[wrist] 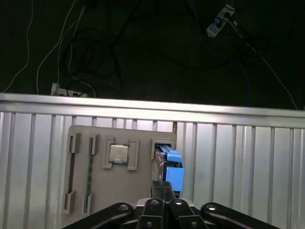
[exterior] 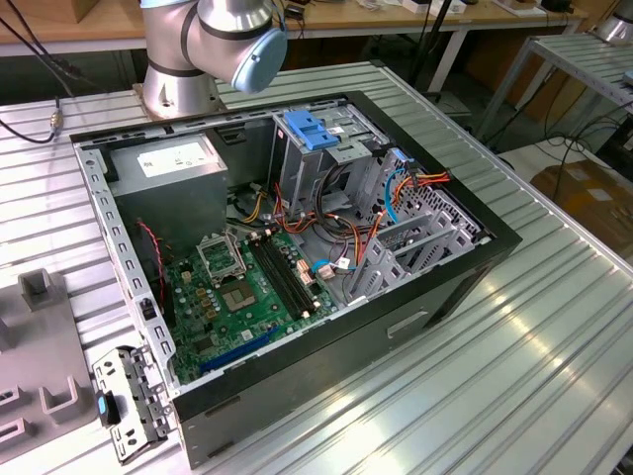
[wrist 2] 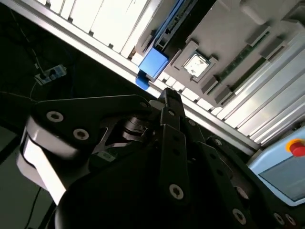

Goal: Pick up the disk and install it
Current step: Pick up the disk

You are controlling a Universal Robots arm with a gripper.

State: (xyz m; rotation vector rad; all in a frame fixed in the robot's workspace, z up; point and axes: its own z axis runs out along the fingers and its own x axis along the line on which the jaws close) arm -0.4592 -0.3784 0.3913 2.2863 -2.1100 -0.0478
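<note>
Where your gripper hangs over the tray, its fingers look pressed together with nothing between them; you cannot tell whether they touch the disk. Disk: on edge in a tray slot, blue rail showing, just beside the fingertips, near a chip.

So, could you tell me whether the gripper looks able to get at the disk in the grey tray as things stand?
Probably yes. In the first wrist view the gripper points at the disk, which stands on edge in its slot of the grey tray, with nothing between them. It is shut, though.
</note>
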